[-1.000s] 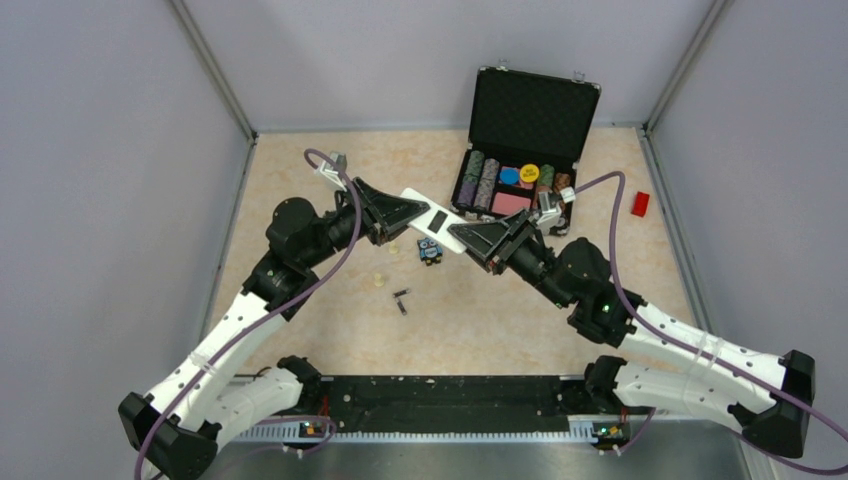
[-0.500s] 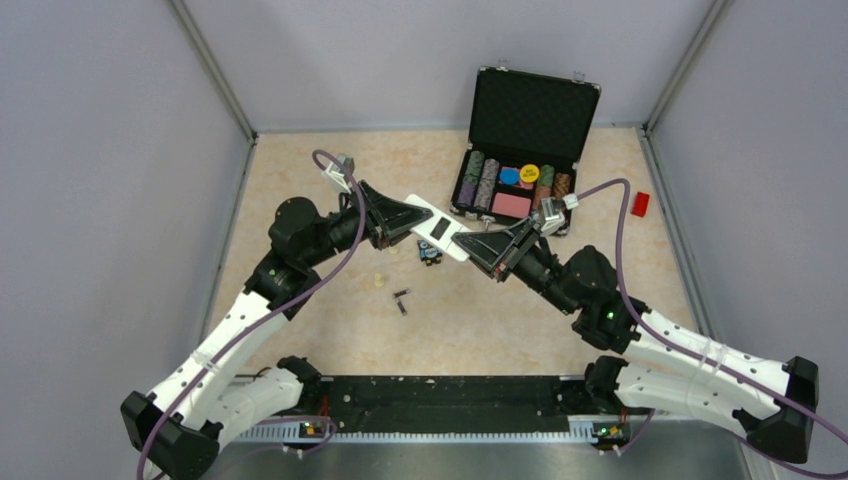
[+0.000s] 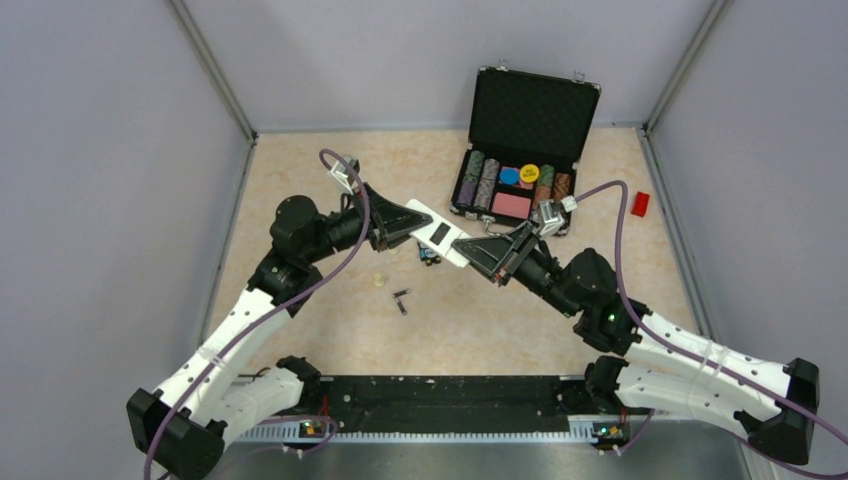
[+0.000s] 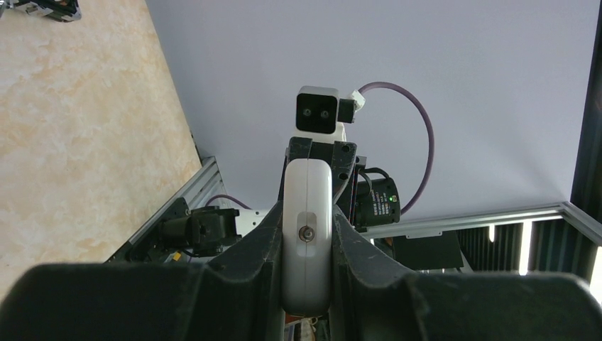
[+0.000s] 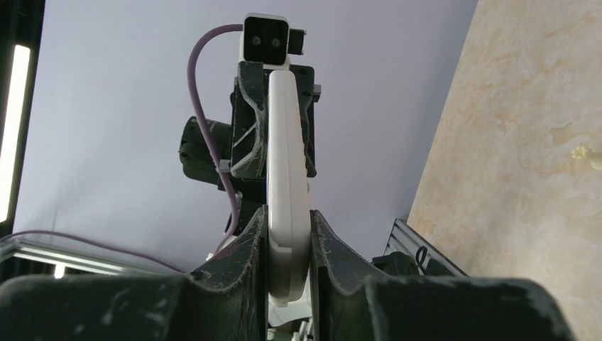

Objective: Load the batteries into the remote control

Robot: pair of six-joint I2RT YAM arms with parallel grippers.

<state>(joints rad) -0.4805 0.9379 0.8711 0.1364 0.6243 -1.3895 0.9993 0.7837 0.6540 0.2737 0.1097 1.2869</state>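
Left pincer (image 3: 413, 219), right pincer (image 3: 471, 248) each clench an end of slim white plastic remote control (image 3: 441, 233) above mid-desk (image 3: 330, 330).
Two tiny dark cylinder batteries (image 3: 401, 300) lie on desk toward near edge, left-arm side.

The remote control (image 4: 307, 199) was smooth white plastic with a soft sheen, and a small bright metal screw (image 4: 306, 232) sat in it. The left end effector (image 4: 307, 227) had fingers (image 4: 248, 263) of matt black plastic. The right end effector (image 5: 287, 241) had fingers (image 5: 341, 263) of the same plastic, scuffed and dusted pale. The bench (image 3: 500, 320) had a matt, marbled cream stone look. The case (image 3: 535, 105) was black with bright metal edging and a dull dark lining. The 2 batteries (image 3: 401, 296) looked dark. The cables (image 3: 600, 187) wore smooth purple sheathing.
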